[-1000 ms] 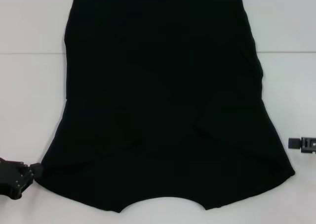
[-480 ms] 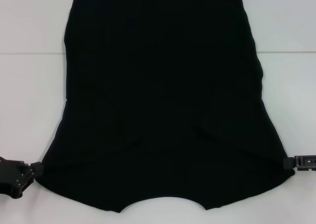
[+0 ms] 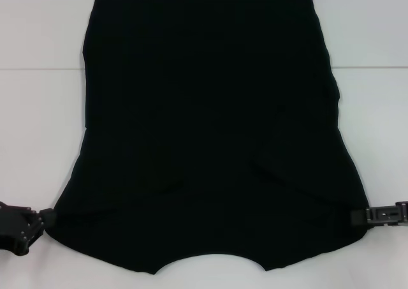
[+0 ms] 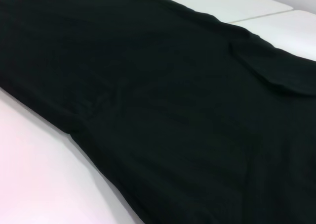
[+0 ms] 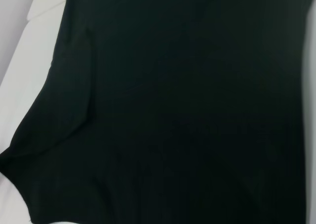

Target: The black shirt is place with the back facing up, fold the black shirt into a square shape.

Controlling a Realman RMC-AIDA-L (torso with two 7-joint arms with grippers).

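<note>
black shirt [image 3: 210,129] flat on white table [image 3: 38,110]; left gripper [image 3: 43,217] and right gripper [image 3: 354,217] at sleeve corners, jaw state unclear. next: pinch both, fold inward.

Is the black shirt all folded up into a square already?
No. In the head view the black shirt lies spread flat on the white table, both sleeves folded inward onto its body near the left gripper and right gripper.

You've got bare white table [image 3: 38,110] down both long sides of the black shirt [image 3: 210,129], so either side is open for a pass. The near sleeve corners are taken: the left gripper [image 3: 39,220] sits against the left one, and the right gripper [image 3: 357,216] pokes over the right one. Nothing else stands on the tabletop, only flat cloth with low wrinkles.
</note>
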